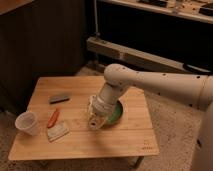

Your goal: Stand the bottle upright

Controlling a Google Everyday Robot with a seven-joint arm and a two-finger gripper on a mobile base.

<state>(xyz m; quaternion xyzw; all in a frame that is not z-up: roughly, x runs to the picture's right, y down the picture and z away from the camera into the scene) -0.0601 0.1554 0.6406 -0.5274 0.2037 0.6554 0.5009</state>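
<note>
Poised over the middle of the worktop (100, 146), the end effector (96, 114) is right at the bottle (93, 123), which is by the green bowl (117, 114) at its eight o'clock rim; whether it is apart or clamped on the bottle I cannot tell. Crowding looks like the risk: tipping the bottle up this near the bowl could knock it against the rim, and a loose hold on so small a thing could let it slip and roll toward the cup (27, 123) at nine o'clock.

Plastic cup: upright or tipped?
Upright: plastic cup stands rim-up on the wooden table. The gripper is raised over the green bowl.
</note>
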